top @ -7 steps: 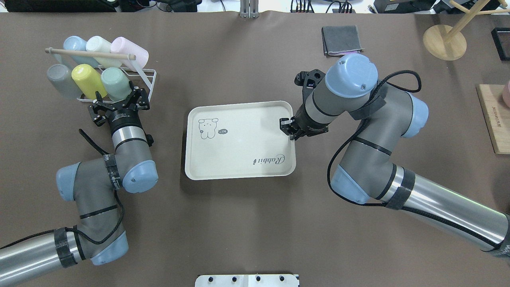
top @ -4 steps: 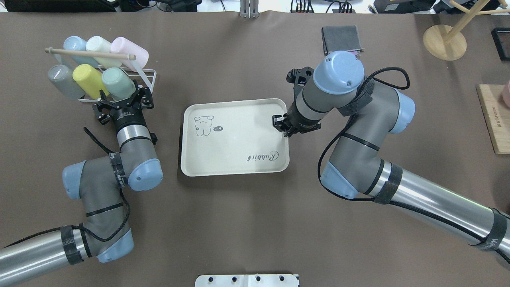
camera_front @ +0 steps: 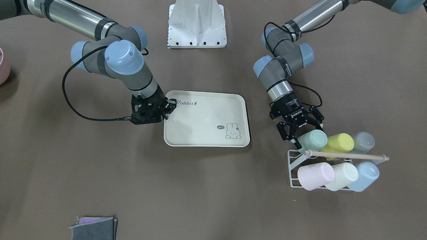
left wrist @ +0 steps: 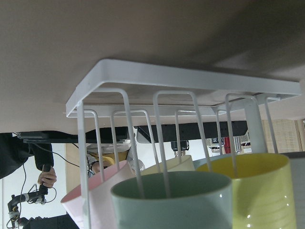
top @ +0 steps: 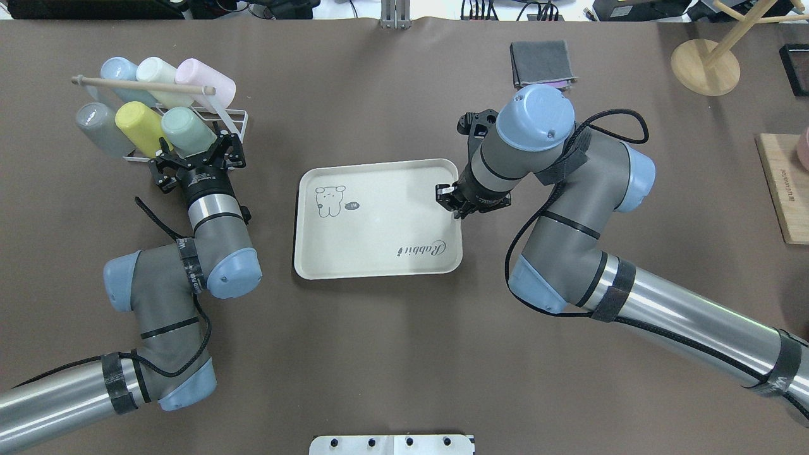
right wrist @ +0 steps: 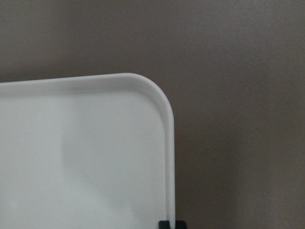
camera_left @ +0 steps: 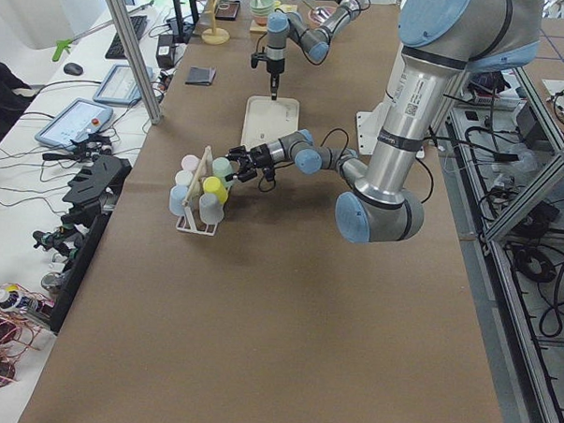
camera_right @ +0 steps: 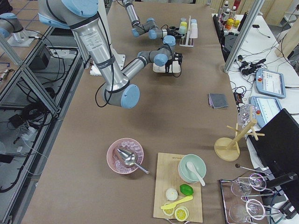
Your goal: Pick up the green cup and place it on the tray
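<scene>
The green cup (top: 187, 129) is a pale mint tumbler lying tilted on a prong of the white wire rack (top: 235, 117), beside a yellow cup (top: 140, 126). It also shows in the front view (camera_front: 313, 140) and fills the bottom of the left wrist view (left wrist: 171, 202). My left gripper (top: 193, 149) is open, its fingers spread on either side of the cup's near end (camera_front: 308, 136). The cream tray (top: 379, 246) lies at the table's middle. My right gripper (top: 449, 200) is shut on the tray's right rim (right wrist: 169, 143), as the front view (camera_front: 167, 107) also shows.
The rack also holds grey (top: 95, 126), blue (top: 117, 68), cream (top: 155, 69) and pink (top: 202, 76) cups under a wooden rod (top: 142, 85). A grey folded cloth (top: 542, 63), a wooden stand (top: 705, 66) and a cutting board (top: 784, 189) lie at the far right.
My left gripper has barely moved at the rack, and its open fingers still flank the mint cup. My right gripper has shifted the tray slightly left.
</scene>
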Controlling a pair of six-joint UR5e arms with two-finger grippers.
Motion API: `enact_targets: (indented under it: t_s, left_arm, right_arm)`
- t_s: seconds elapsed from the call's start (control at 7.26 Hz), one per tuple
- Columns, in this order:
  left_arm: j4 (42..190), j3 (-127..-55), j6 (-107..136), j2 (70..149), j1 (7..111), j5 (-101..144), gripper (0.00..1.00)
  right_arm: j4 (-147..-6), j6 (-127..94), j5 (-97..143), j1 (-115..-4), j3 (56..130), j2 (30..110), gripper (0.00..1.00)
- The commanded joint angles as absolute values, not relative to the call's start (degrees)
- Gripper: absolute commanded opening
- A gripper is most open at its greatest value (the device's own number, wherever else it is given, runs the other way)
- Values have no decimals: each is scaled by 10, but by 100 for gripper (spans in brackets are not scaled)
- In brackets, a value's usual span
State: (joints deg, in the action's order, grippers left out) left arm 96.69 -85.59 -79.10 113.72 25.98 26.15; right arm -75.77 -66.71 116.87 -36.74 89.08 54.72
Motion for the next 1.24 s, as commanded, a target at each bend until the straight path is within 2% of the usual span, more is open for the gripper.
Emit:
enact_targets:
  t_s: [0.0, 0.41, 0.55, 0.69, 0.83, 0.96, 1.1]
  left_arm:
    - [970, -849, -791, 1137, 264, 262, 99]
    - [974, -843, -790, 1137, 267, 258, 97]
    - [981, -843, -791, 1137, 268, 258, 73]
    - [983, -843, -791, 1137, 268, 258, 32]
    - [983, -845, -791, 1137, 270, 258, 16]
    - [994, -846, -791, 1136, 272, 258, 3]
    - [1001, -847, -791, 1136, 280, 258, 0]
  right_arm:
    - [-758, -667, 1169, -366, 890, 551, 0]
    - [-758, -667, 1169, -359, 889, 555, 0]
    - [-758, -667, 1169, -359, 888, 555, 0]
    - [-758, -667, 1169, -359, 888, 555, 0]
    - [-758, -667, 1169, -359, 887, 556, 0]
    - [-758, -668, 1169, -360, 887, 557, 17]
    - [-758, -671, 1169, -360, 887, 557, 34]
